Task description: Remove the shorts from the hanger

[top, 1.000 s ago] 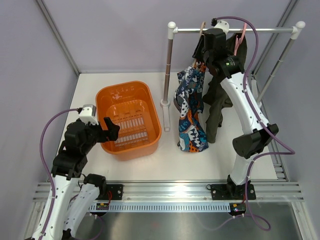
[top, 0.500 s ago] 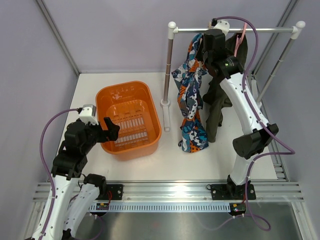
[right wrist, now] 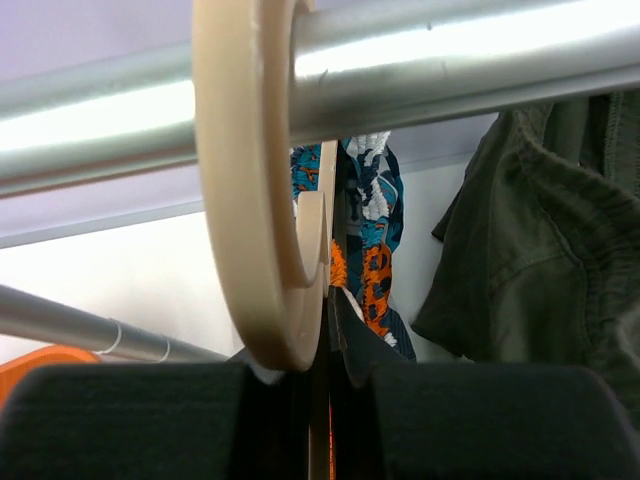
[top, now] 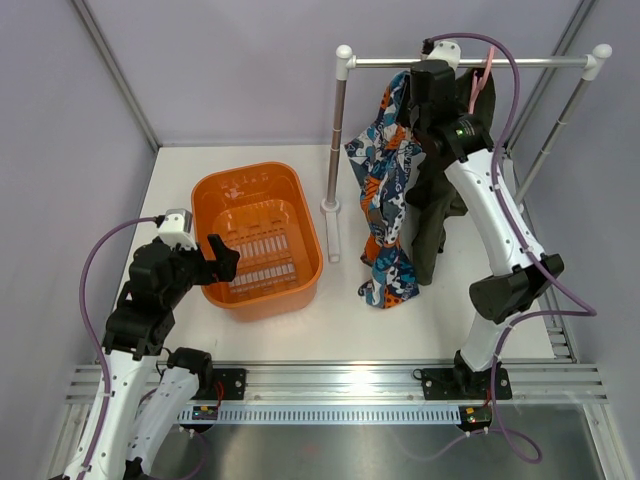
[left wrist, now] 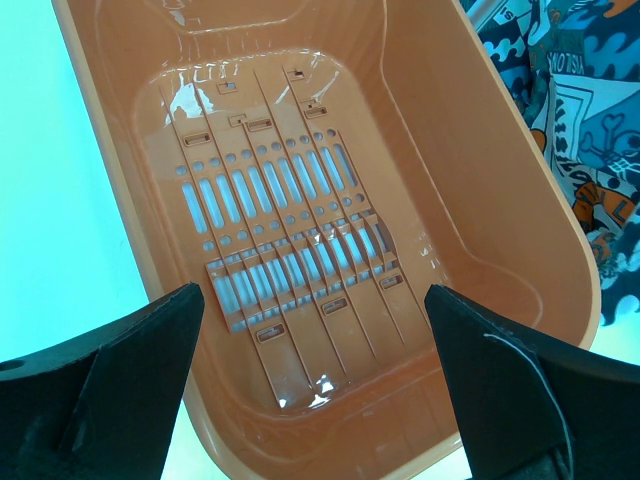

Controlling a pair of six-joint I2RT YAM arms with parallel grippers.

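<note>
Pale walls close in a white table (top: 300,335), with a rail (top: 540,61) standing across its far side. The right gripper (right wrist: 322,378) is up at that rail, fingers pinched together, seemingly on the neck of the hanger (right wrist: 250,200), whose hook curls round the bar just above them. I take that as a grip for unhooking it. The shorts (top: 385,200) dangle straight below the gripper, beside a green garment (top: 435,200). The left gripper (left wrist: 310,300) waits with fingers spread wide over the basket (top: 250,170), probably ready to take the cloth.
</note>
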